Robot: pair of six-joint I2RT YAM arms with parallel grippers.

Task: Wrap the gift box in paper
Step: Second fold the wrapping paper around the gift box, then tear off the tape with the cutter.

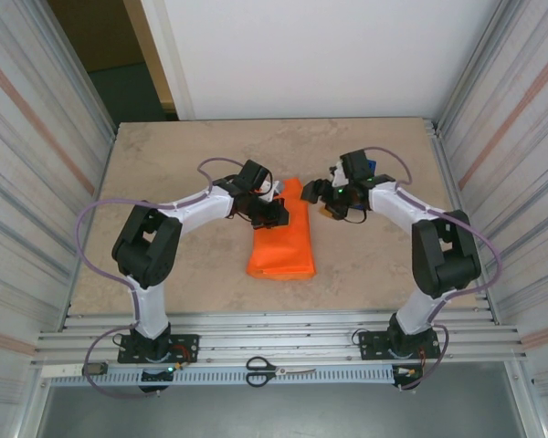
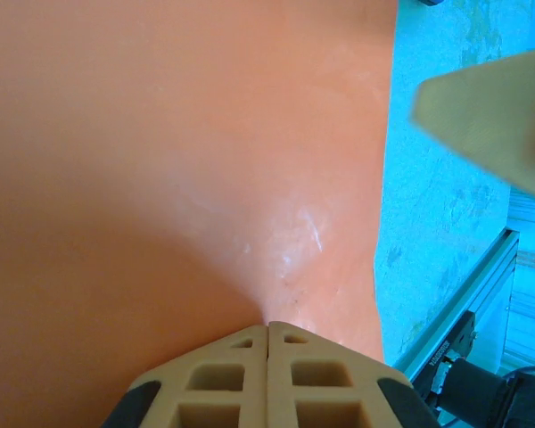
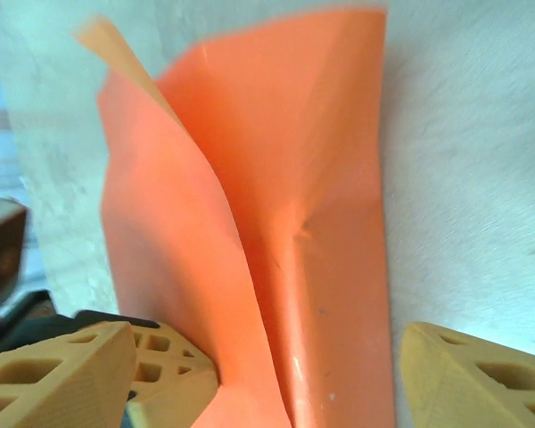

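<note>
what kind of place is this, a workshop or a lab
Probably a robot lab test cell: corrugated metal walls box in a small table, the left arm and right arm are bolted to an aluminium rail, and scissors lie ready at the front.

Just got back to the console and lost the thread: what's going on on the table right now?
The left gripper is shut, its fingertips pressing down on the thin orange paper sheet toward the far end of the folded bundle lying mid-table. The right gripper faces that same end from the other side, jaws wide and clamping nothing. Black-handled scissors lie on the metal rail between the arm bases.
</note>
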